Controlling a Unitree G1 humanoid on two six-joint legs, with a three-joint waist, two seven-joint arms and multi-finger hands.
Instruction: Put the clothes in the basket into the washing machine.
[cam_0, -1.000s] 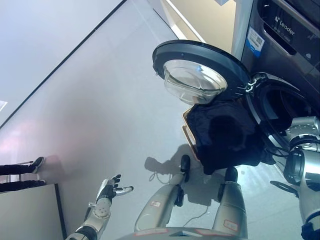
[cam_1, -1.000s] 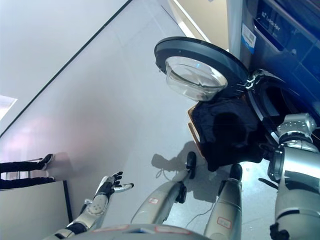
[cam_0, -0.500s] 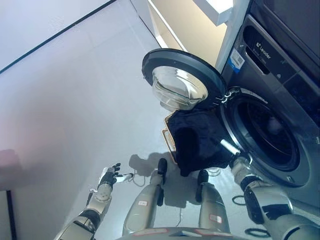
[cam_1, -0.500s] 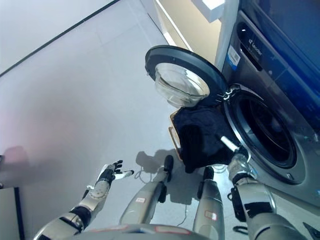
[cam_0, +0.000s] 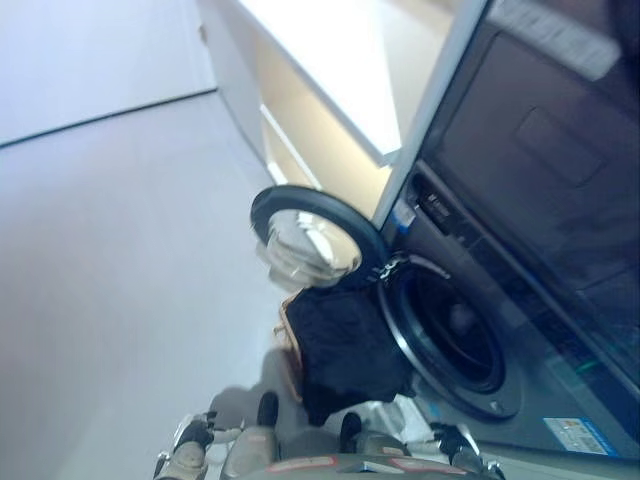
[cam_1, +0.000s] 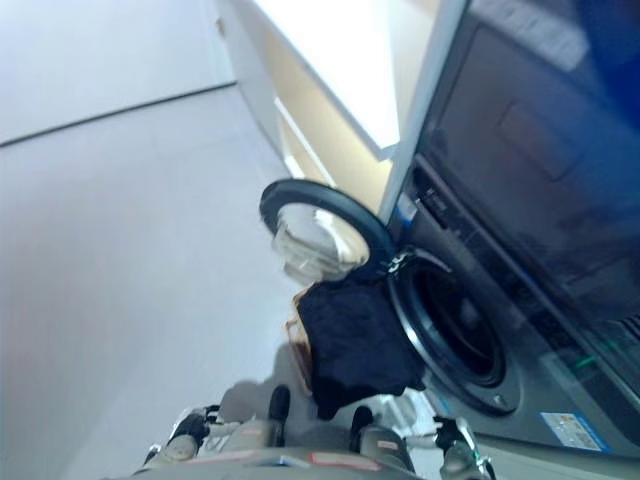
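A heap of dark clothes (cam_0: 345, 345) fills a tan basket (cam_0: 284, 345) on the floor, right in front of the dark grey washing machine (cam_0: 470, 400). The machine's round door (cam_0: 310, 235) stands open to the left, and the drum opening (cam_0: 450, 330) is dark. The clothes also show in the right eye view (cam_1: 355, 340). My left hand (cam_0: 190, 440) shows at the bottom edge, left of the basket. My right hand (cam_1: 455, 440) shows at the bottom edge, below the drum. Neither hand touches the clothes.
A second dark appliance (cam_0: 540, 130) sits above the washing machine. A beige cabinet with a bright panel (cam_0: 320, 90) stands behind the door. Grey floor (cam_0: 100, 250) spreads to the left.
The whole picture has swung upward, so the camera has moved. Both hands now show only at the bottom edge. The clothes still lie in the basket.
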